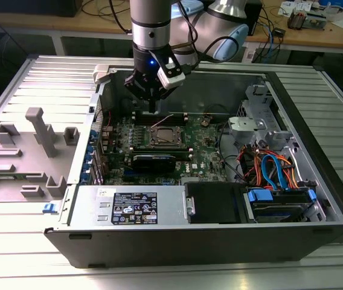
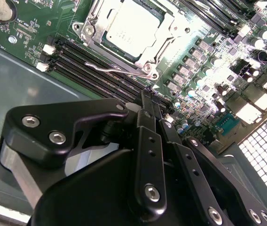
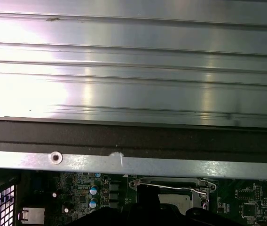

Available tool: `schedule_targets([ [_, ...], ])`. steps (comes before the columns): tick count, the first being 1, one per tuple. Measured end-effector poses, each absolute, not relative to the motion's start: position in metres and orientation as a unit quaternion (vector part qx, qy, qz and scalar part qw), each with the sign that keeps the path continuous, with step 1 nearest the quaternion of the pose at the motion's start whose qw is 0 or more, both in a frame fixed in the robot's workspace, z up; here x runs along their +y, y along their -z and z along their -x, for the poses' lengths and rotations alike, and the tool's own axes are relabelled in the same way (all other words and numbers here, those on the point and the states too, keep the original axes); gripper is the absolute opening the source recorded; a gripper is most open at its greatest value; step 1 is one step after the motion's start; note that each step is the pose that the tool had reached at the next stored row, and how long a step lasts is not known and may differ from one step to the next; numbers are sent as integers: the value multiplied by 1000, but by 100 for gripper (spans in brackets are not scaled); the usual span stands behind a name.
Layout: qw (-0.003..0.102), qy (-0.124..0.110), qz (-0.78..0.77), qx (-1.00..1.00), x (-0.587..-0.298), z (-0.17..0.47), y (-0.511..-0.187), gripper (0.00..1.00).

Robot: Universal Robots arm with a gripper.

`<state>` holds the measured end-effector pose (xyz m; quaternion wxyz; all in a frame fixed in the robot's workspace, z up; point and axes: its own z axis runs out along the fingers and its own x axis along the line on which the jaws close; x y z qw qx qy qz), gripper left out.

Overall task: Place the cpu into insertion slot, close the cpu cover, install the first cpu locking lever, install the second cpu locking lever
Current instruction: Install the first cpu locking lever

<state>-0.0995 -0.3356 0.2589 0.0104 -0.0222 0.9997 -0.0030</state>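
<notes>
In the exterior view my gripper (image 1: 153, 109) hangs inside the open computer case, just behind the insertion slot (image 1: 166, 136) on the green motherboard (image 1: 205, 158). Its black fingers (image 2: 147, 136) are shut with nothing between them. In the second wrist view the cpu (image 2: 132, 26) lies in the slot, silver top up, and the cpu cover (image 2: 167, 34) lies flat around it. One thin wire locking lever (image 2: 106, 68) stands off the socket's edge over the black memory slots, between the socket and my fingertips. The first wrist view shows the same socket (image 3: 171, 188) with that lever (image 3: 183, 188) across it.
The case's wall (image 3: 133, 136) rises close behind the gripper. A grey power supply (image 1: 135, 206), a drive bay (image 1: 279, 202) and blue and orange cables (image 1: 273, 166) fill the case's front and right. A grey fixture tray (image 1: 26, 151) sits at the exterior view's left.
</notes>
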Motion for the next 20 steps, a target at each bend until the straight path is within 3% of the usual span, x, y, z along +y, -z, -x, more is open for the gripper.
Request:
schedule_targets([
  [18,10,0,14,1000,-336,92,-250,11],
  [20,10,8,14,1000,-336,91,-250,11],
])
